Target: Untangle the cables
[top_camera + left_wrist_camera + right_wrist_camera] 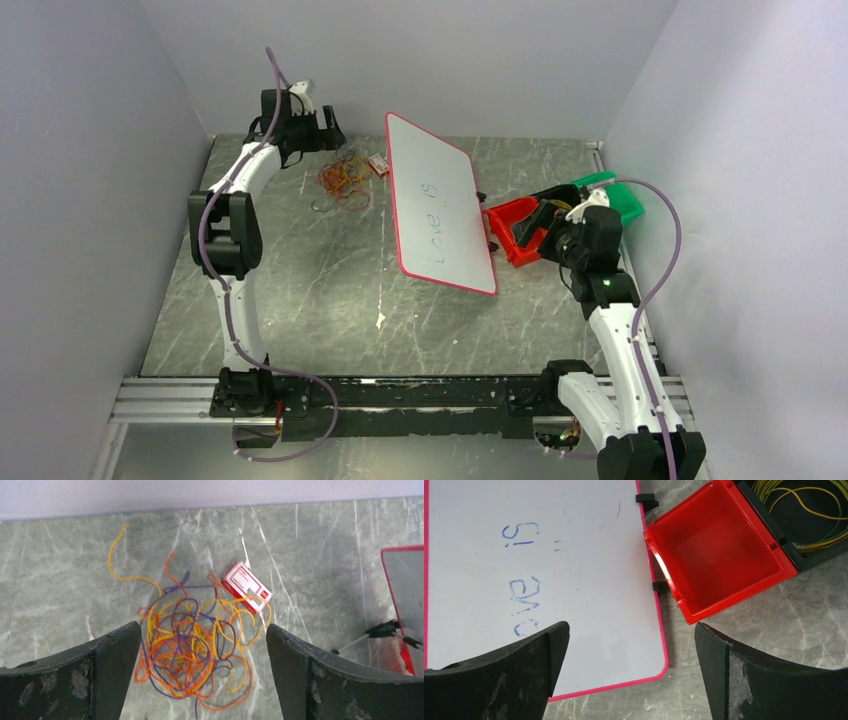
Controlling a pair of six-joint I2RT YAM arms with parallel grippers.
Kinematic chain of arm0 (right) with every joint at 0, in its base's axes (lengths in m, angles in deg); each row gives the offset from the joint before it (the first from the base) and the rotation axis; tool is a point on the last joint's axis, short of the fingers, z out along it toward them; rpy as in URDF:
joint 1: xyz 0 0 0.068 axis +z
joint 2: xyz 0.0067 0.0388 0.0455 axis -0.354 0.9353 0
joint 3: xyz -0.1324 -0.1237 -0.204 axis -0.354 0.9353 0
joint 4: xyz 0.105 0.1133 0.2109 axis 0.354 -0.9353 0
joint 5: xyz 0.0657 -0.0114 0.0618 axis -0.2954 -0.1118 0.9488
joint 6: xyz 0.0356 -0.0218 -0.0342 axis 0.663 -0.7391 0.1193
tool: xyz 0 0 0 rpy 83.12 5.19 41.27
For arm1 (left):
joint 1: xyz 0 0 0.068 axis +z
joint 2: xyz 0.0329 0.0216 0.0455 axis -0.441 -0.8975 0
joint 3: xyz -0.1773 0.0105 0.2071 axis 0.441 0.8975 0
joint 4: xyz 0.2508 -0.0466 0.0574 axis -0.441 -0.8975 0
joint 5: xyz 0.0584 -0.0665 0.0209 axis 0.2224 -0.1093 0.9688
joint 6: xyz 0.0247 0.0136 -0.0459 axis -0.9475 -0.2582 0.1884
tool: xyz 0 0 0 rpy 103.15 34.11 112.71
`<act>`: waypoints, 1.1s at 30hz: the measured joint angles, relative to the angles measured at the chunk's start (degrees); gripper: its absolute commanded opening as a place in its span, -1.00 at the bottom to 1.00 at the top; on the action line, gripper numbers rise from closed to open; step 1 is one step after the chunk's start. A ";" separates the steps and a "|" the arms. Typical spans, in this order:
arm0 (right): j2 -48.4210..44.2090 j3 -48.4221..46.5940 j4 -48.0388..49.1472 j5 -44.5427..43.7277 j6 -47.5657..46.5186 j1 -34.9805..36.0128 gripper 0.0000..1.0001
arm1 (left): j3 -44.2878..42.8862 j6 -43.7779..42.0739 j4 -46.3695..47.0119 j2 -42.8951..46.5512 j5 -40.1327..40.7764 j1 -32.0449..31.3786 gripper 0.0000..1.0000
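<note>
The cables (192, 650) lie in a loose tangle of thin orange, yellow and purple loops on the grey table, at the back left (342, 180). My left gripper (202, 630) hangs open above the tangle, one dark finger on each side, touching nothing; seen from above it sits by the back wall (328, 135). My right gripper (631, 627) is open and holds nothing, above the corner of the whiteboard (539, 580) and beside the red bin (719, 555); from the top it stands at the right (555, 235).
A pink-framed whiteboard (440, 205) lies across the middle. A small red-and-white box (246, 586) touches the tangle's far edge. At the right stand a red bin (515, 225), a black bin with thin yellow-green wires (809, 510) and a green bin (625, 200). Walls close three sides.
</note>
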 measured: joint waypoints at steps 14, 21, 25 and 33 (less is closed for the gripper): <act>1.49 1.31 0.50 0.00 -0.02 0.00 1.00 | -5.33 -4.61 -4.15 -8.85 2.49 -0.83 0.96; 1.75 2.03 1.11 0.00 -0.02 0.00 1.00 | -5.35 -5.60 -4.52 -9.11 3.80 -0.81 0.95; 1.79 2.05 1.11 0.00 -0.02 0.00 1.00 | -5.35 -5.79 -4.57 -10.25 3.72 -0.98 0.95; 1.79 2.82 1.46 -0.02 -0.09 0.00 1.00 | -5.86 -7.61 -5.99 -13.62 3.67 -1.92 0.83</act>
